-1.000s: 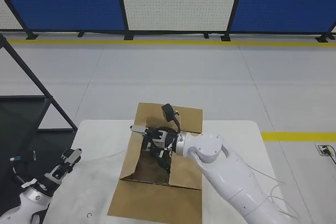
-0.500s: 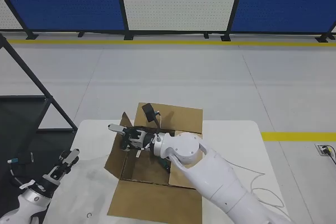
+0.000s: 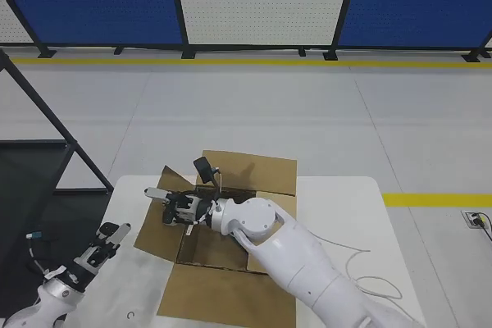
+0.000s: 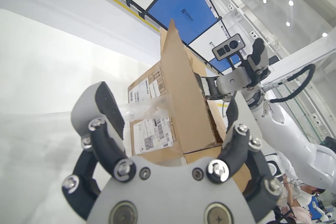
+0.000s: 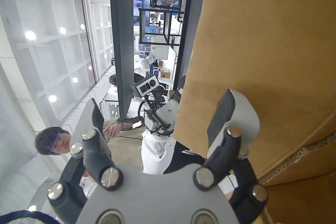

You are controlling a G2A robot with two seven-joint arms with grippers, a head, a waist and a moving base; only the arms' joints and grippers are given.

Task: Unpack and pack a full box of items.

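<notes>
- Top view: the cardboard box (image 3: 252,170) sits on the white table (image 3: 344,205) with its top open. What lies inside is too dark to make out.
- The right gripper (image 3: 160,199) reaches across the opening to the left side flap (image 3: 154,234), which leans outward over the table.
- In the right wrist view, the right gripper (image 5: 162,107) has its fingers spread wide and pinches nothing. The flap (image 5: 262,38) has its free edge running up between them, and one pad (image 5: 218,114) lies over the flap's inner face. I cannot tell whether it actually touches.
- The left gripper (image 3: 115,234) hangs low near the table's left edge, well apart from the box. In its own view the left gripper (image 4: 168,96) is also spread and empty, and it faces the box's labelled side and the raised flap (image 4: 181,104).
- I judge the step to be folding this flap back so the box can be unpacked.
- To do it well, I would press with the flat of the pad near the free edge rather than clamp, then sweep outward and down past the crease so the flap does not spring back.
- The push could slide the light box toward the table edge, so it should be slow. The left gripper looks well placed to steady the wall.
</notes>
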